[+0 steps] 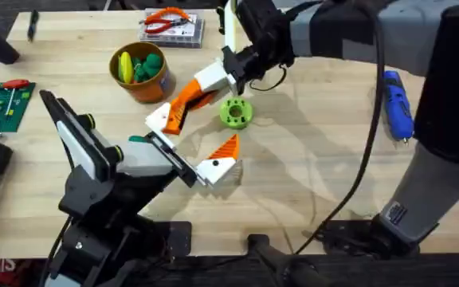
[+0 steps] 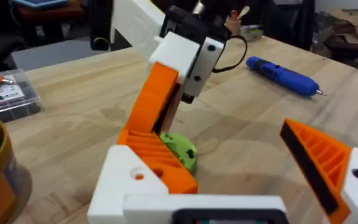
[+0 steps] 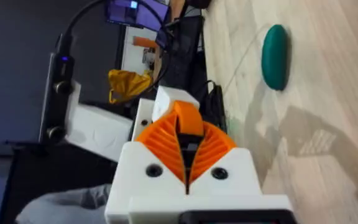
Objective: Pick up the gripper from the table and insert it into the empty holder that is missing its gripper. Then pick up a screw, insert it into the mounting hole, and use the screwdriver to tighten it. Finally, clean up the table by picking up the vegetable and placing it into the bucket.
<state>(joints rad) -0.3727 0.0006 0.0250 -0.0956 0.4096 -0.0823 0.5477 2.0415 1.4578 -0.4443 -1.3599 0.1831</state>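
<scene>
My right gripper (image 1: 182, 109) reaches in from the back, its orange pads shut on the tip of the white and orange gripper piece (image 1: 162, 119) (image 2: 129, 180). That piece stands at my left gripper's (image 1: 198, 131) holder, opposite its other finger (image 2: 328, 162), and the two stand wide apart. The lime-green ring (image 1: 235, 112) (image 2: 179, 152) lies on the table (image 1: 309, 175) just behind the left gripper. At the back, left of the middle, is the orange-brown bucket (image 1: 140, 73) with green and yellow toys inside. The blue screwdriver (image 1: 397, 104) (image 2: 284, 76) lies at the right.
A clear box with orange pliers (image 1: 170, 28) sits at the back edge. A green circuit board (image 1: 2, 104) with a red-handled tool (image 1: 14, 84) lies at the far left. The right arm (image 1: 445, 151) arches over the table's right side, its cable hanging across.
</scene>
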